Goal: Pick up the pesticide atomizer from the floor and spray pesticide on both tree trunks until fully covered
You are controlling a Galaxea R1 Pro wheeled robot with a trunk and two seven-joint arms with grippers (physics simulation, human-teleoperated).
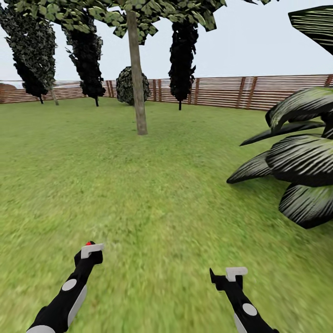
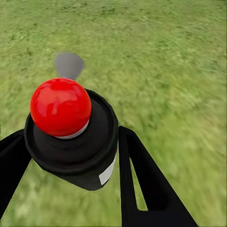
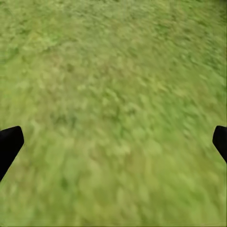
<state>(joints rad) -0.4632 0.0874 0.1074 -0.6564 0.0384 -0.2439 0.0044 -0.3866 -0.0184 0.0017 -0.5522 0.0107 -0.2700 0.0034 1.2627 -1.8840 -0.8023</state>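
Note:
My left gripper point(image 1: 90, 253) is shut on the pesticide atomizer point(image 1: 88, 249), a black canister with a red round cap point(image 2: 60, 106), held low over the grass at the near left. In the left wrist view the black fingers point(image 2: 142, 179) press against the canister's sides point(image 2: 75, 156). My right gripper point(image 1: 230, 276) hangs open at the near right, with nothing but grass between its fingertips point(image 3: 10, 142). One tree stands ahead, its thick pale trunk point(image 1: 137, 78) rising into a grey-green crown point(image 1: 115, 14). A second pale trunk point(image 1: 54, 97) shows small at the far left by the fence.
A brown slat fence point(image 1: 222, 91) rings the lawn point(image 1: 138, 194). Slim black-leaved trees point(image 1: 182, 51) and a round bush point(image 1: 132, 85) stand before it. A large plant with dark striped leaves point(image 1: 296, 157) juts in from the right.

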